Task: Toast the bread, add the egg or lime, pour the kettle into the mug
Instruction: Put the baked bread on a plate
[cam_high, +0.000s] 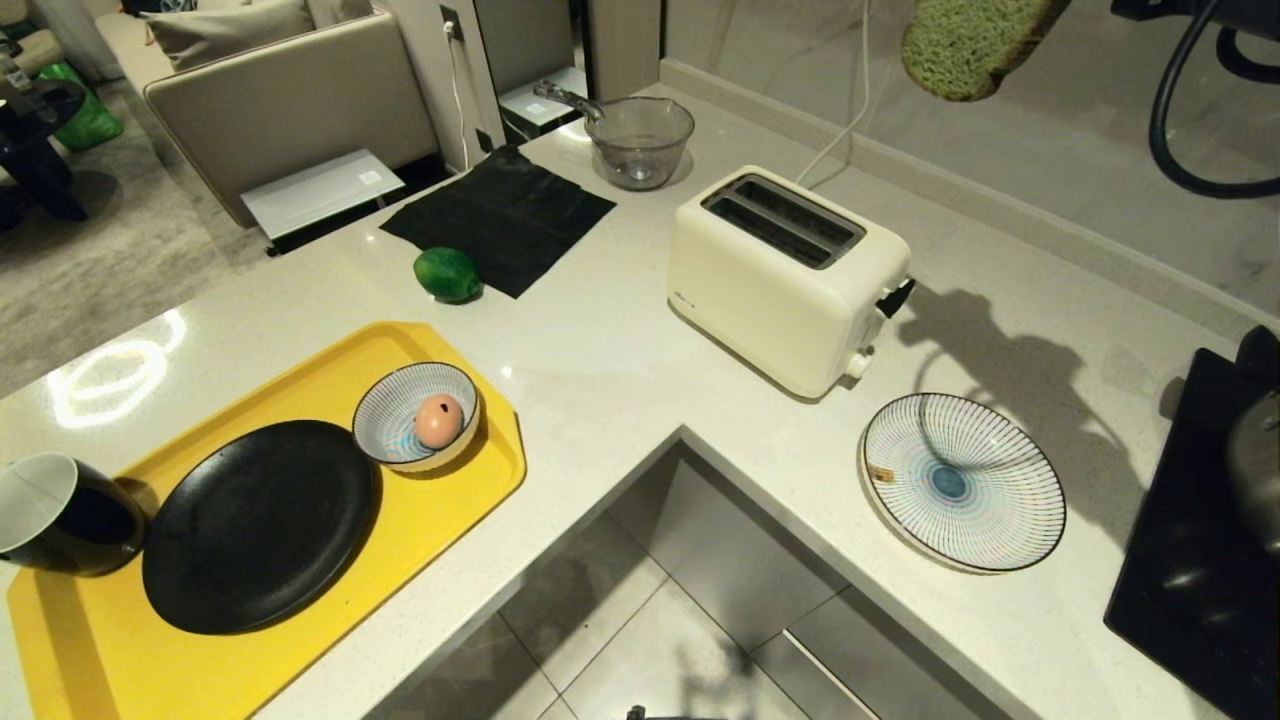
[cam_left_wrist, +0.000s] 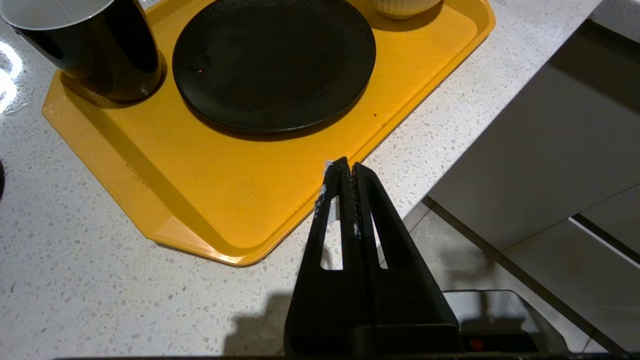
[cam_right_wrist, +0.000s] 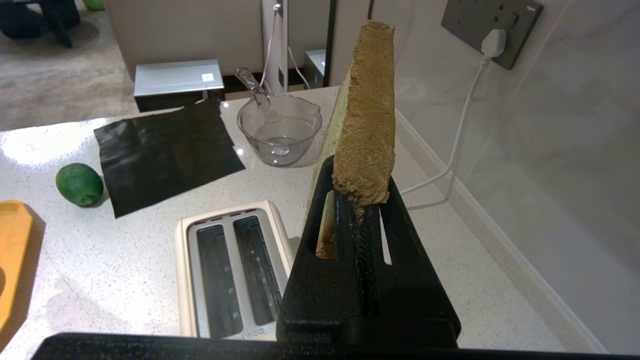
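Two arms: right gripper (cam_right_wrist: 361, 200) is raised above the cream toaster (cam_high: 787, 279), jaws pinched on the lower edge of the bread (cam_right_wrist: 365, 120), slice upright, at top right of the head view. Left gripper (cam_left_wrist: 346, 172) hangs over the yellow tray (cam_left_wrist: 260, 190) edge, fingers pressed together, empty. Egg (cam_high: 438, 420) sits in the striped bowl (cam_high: 395, 400); both toaster slots, black plate (cam_high: 260, 525), striped plate (cam_high: 962, 482), glass jug (cam_high: 640, 140) empty; mug (cam_high: 60, 515) at lower left, lime (cam_high: 447, 274) by the black cloth (cam_high: 500, 215).
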